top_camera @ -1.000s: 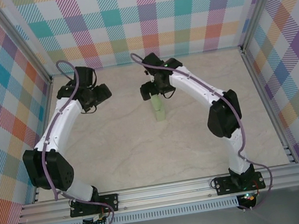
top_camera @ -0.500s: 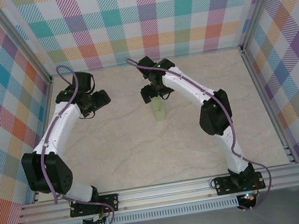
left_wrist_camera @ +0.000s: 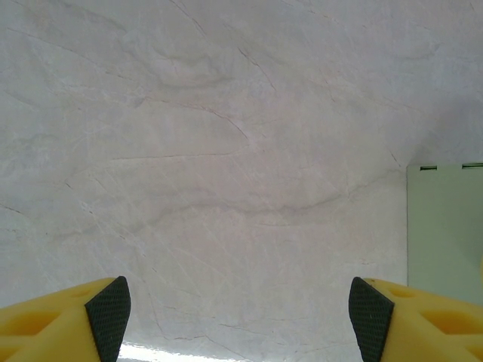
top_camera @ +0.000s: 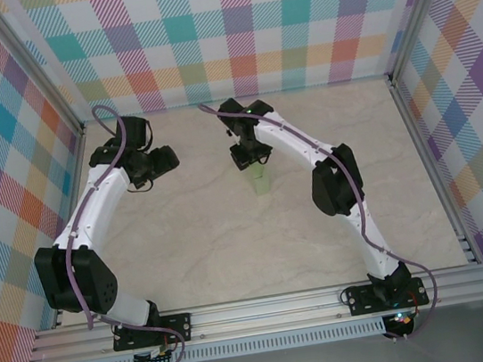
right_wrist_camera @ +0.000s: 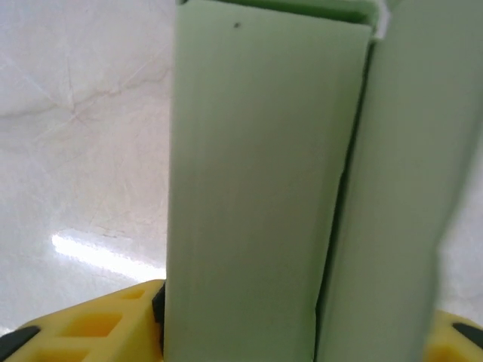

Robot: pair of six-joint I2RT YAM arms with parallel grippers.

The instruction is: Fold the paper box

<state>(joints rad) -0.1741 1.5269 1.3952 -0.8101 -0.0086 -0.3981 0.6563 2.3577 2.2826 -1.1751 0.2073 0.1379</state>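
Observation:
The paper box (top_camera: 259,179) is a pale green folded card piece standing upright on the table at centre back. My right gripper (top_camera: 252,156) reaches down over its far end. In the right wrist view the box (right_wrist_camera: 256,188) fills the gap between the yellow fingers (right_wrist_camera: 83,328); the left pad lies against its side and the right fingertip sits at its other edge. My left gripper (top_camera: 163,160) hangs open over bare table to the left of the box. Its wrist view shows the wide-apart gripper (left_wrist_camera: 238,309) holding nothing and the box's face (left_wrist_camera: 445,234) at the right edge.
Checked walls (top_camera: 238,28) close the table in at the back and both sides. A metal rail (top_camera: 268,308) with the arm bases runs along the near edge. Bare marbled tabletop (top_camera: 233,245) lies in front of the box.
My right gripper's jaws have closed in on the box and its wrist has moved down. The left gripper sank a little, then held still.

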